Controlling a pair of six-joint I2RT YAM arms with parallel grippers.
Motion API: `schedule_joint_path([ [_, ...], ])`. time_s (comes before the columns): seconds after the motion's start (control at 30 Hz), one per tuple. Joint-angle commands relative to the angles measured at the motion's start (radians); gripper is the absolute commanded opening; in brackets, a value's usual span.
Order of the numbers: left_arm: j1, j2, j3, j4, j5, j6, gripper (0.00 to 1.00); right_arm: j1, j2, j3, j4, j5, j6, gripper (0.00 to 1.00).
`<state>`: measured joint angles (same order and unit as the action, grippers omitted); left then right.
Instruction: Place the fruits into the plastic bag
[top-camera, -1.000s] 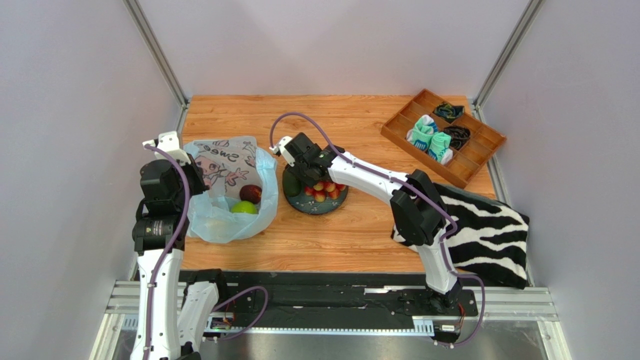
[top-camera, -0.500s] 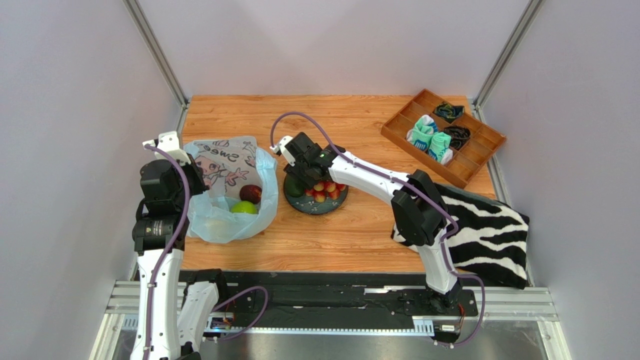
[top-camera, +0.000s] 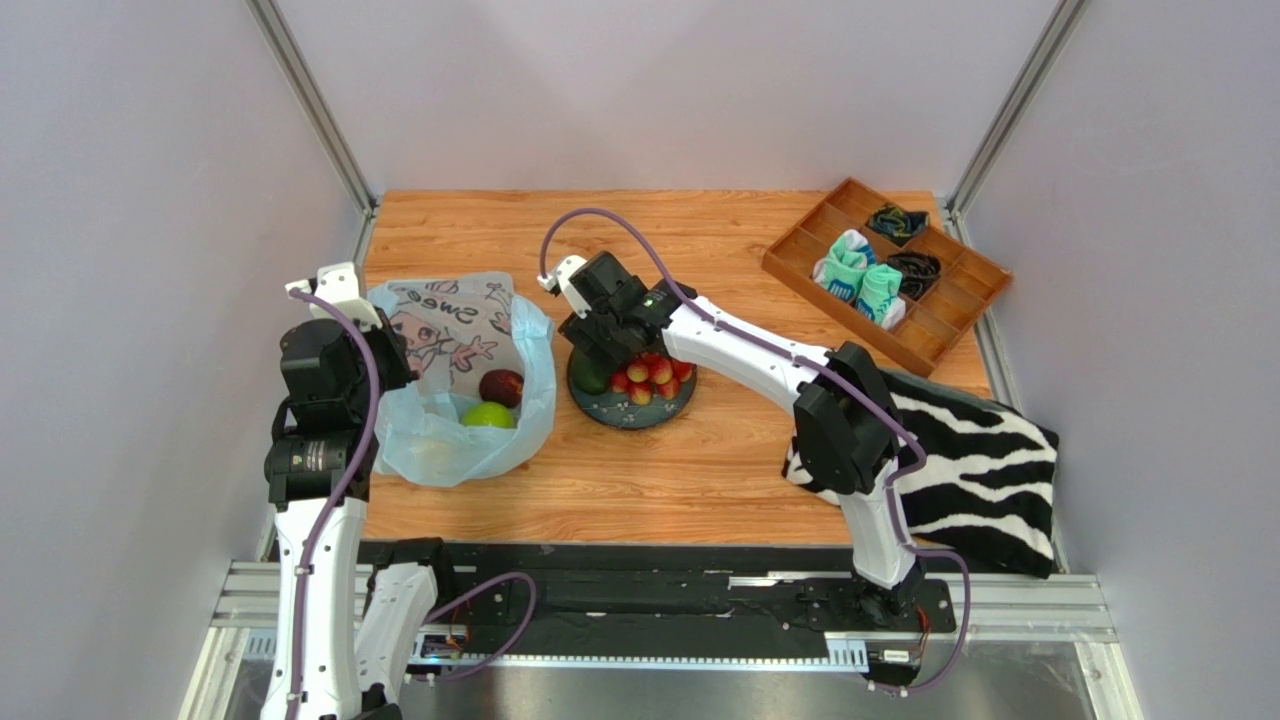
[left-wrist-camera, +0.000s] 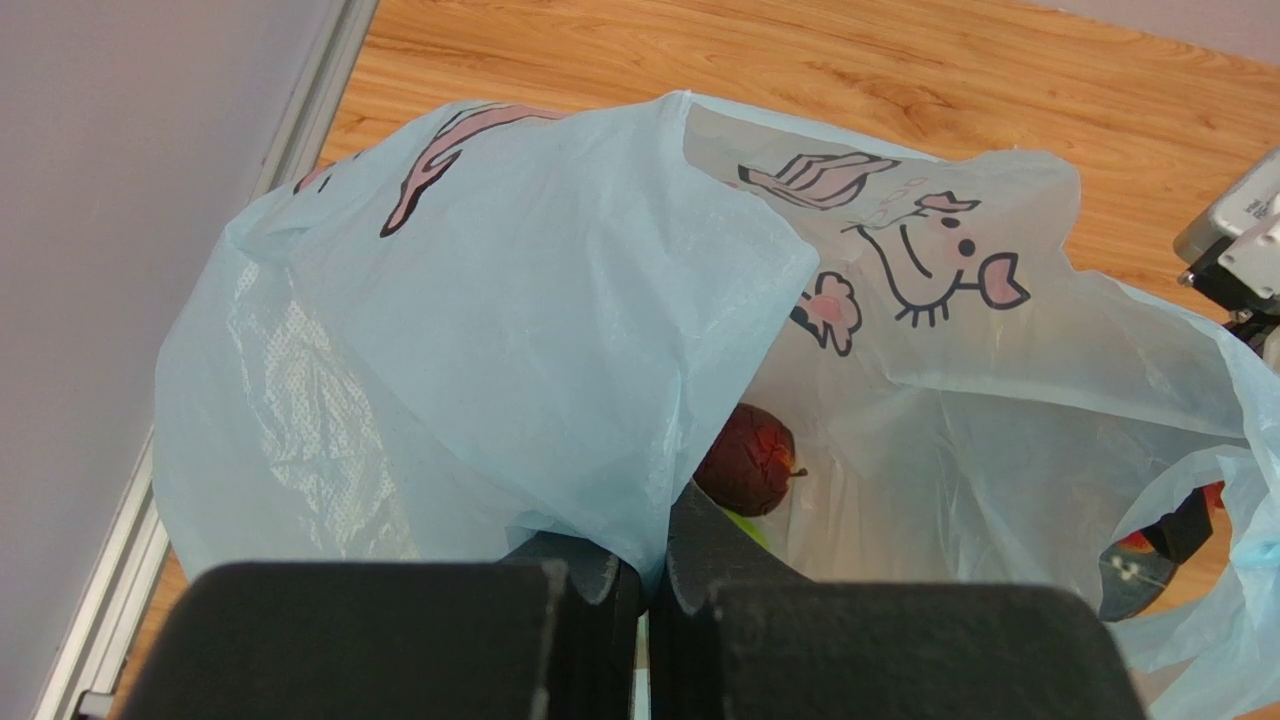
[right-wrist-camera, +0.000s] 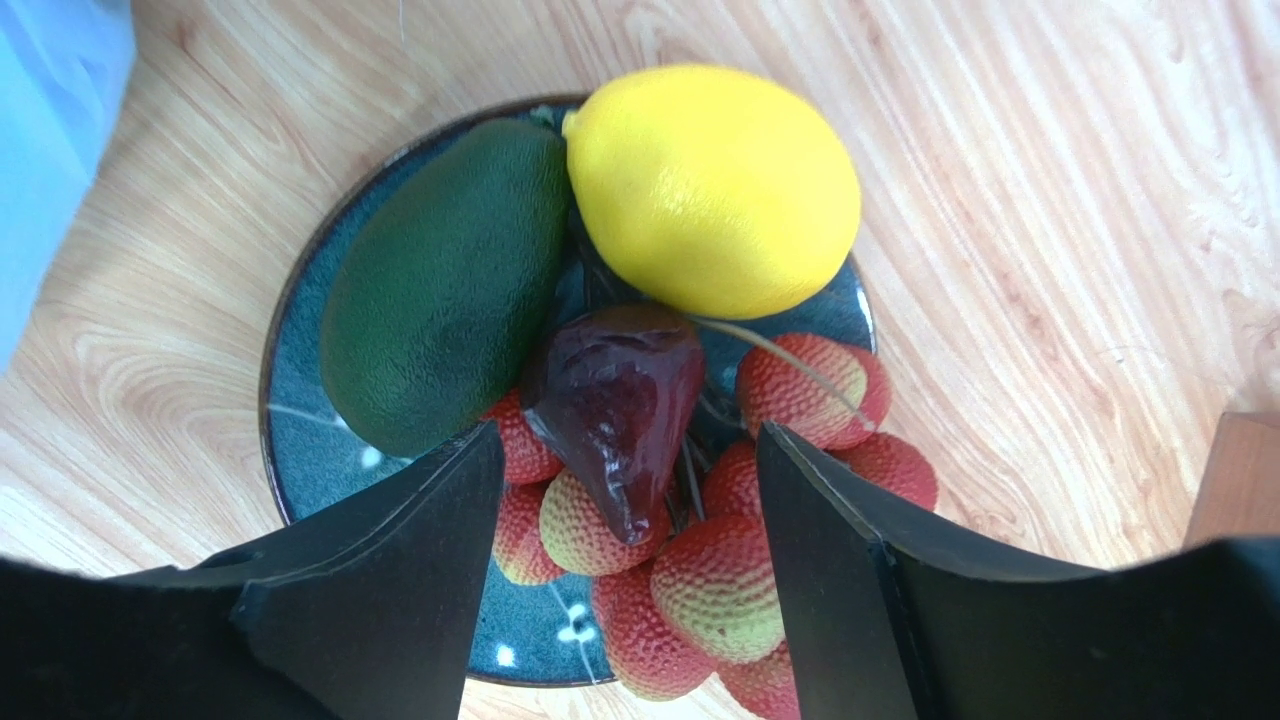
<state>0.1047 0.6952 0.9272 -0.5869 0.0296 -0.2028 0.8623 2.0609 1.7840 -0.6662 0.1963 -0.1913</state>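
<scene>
The right pincer (right-wrist-camera: 628, 443) is spread above one yellow lemon (right-wrist-camera: 714, 188), one dark green fruit (right-wrist-camera: 443, 285), one purple fruit (right-wrist-camera: 616, 398) and half-hidden small red fruits (right-wrist-camera: 714, 585) on a dark round plate (right-wrist-camera: 323, 465); the left pincer (left-wrist-camera: 649, 578) pinches the pale blue plastic bag (left-wrist-camera: 526, 300) holding two round fruits (top-camera: 504, 387).

Pale blue translucent plastic bag (top-camera: 436, 443), mouth open, holding a green apple (top-camera: 486, 416) and a dark red fruit (left-wrist-camera: 747, 458). Just right of the bag, heaped together: lemon (right-wrist-camera: 712, 188), dark green fruit (right-wrist-camera: 443, 285), small red fruits (right-wrist-camera: 714, 585).
</scene>
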Motion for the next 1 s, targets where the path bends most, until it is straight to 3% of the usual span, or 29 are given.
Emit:
schedule_joint_path([
  [0.0,-0.002,-0.002,-0.001,0.027,0.015,-0.006,0.00,-0.006,0.018,0.054,0.013,-0.003,-0.011,0.67],
  [0.23,-0.002,-0.002,-0.001,0.027,0.018,-0.006,0.00,-0.029,0.025,0.058,0.002,-0.073,0.004,0.63],
  [0.97,-0.002,0.000,-0.002,0.027,0.016,-0.006,0.00,-0.052,0.061,0.058,-0.018,-0.155,0.030,0.66],
])
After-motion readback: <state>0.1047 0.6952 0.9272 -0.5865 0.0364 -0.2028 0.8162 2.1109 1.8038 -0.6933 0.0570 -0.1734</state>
